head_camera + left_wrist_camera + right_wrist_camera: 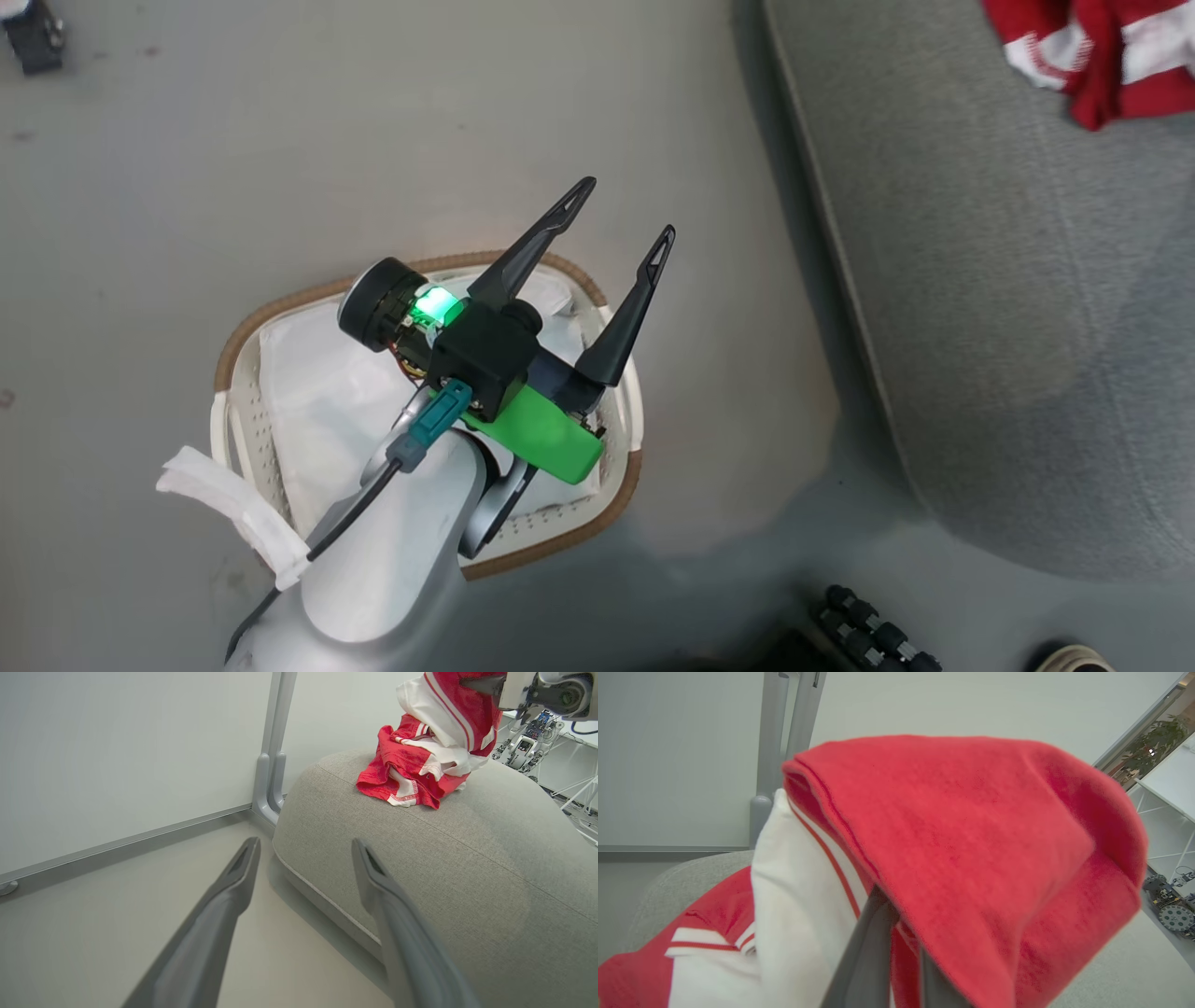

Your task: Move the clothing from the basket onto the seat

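Observation:
The cream basket [245,329], with its brown rim and white liner, stands on the floor under my left arm. My left gripper [616,224] hovers over the basket's far rim, open with nothing between its fingers [306,848]. The grey seat [980,280] lies to the right. Red clothing [1102,56] with white stripes is bunched on the seat's [467,858] far end. The clothing's [416,770] lower folds rest on the cushion and its top is lifted. My right gripper [901,933] is shut on that clothing [962,835], which drapes over its fingers.
A pale wall panel with a grey post [273,765] stands behind the seat. A dark ribbed object [878,635] and a shoe tip [1074,658] lie at the lower right. Another dark object [33,37] sits on the floor at the top left.

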Tool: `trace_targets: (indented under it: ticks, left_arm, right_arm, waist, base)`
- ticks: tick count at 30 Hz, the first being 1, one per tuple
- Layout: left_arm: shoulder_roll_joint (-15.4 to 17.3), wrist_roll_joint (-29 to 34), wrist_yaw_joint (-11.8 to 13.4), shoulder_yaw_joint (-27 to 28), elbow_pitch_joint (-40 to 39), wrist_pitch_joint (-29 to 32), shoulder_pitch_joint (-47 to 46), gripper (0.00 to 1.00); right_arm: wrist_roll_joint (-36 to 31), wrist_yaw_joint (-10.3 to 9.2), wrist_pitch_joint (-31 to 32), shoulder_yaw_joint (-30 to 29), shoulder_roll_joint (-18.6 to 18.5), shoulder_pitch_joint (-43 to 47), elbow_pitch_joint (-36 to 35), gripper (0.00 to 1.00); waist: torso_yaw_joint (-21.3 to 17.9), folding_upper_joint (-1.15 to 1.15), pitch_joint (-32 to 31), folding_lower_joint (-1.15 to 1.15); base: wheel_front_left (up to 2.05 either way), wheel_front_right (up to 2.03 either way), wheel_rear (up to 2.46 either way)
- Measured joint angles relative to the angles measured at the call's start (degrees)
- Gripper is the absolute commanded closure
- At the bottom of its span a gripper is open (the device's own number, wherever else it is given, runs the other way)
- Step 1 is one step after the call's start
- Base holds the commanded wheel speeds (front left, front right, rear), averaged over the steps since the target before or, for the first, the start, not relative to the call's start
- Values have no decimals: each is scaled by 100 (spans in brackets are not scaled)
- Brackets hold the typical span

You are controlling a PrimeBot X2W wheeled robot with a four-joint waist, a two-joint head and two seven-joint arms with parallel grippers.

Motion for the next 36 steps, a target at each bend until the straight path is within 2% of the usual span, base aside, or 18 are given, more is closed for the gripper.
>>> trace_targets:
  ticks: [7,9,10,21,28,36]
  left_arm:
    - [27,42,0,-60,-64,0,-110,0]
    - [27,42,0,-85,-54,0,-140,0]
    - [26,37,0,-97,-40,0,-143,0]
    - [-3,-104,0,131,115,0,133,0]
    - [-32,-146,0,478,198,0,566,0]
    - [-160,-146,0,894,247,0,1110,0]
  right_arm:
    - [-272,0,-148,-548,402,257,488,100]
    - [-375,0,-179,-662,538,349,501,52]
    - [-423,0,-193,-720,624,419,470,0]
    - [-535,0,-192,-1356,1220,1896,-549,0]
    - [-428,0,-191,-1319,1321,2822,-964,0]
    - [-296,0,-192,-933,1511,3700,-1637,0]
  waist:
    - [301,0,487,0]
    - [346,0,550,0]
    - [355,0,556,0]
    - [238,0,9,-1]
    - [51,0,-651,-2]
    - [-72,0,-1397,-2]
  base:
    - [0,0,0]
    - [0,0,0]
    - [0,0,0]
    - [0,0,0]
    - [0,0,0]
    - [0,0,0]
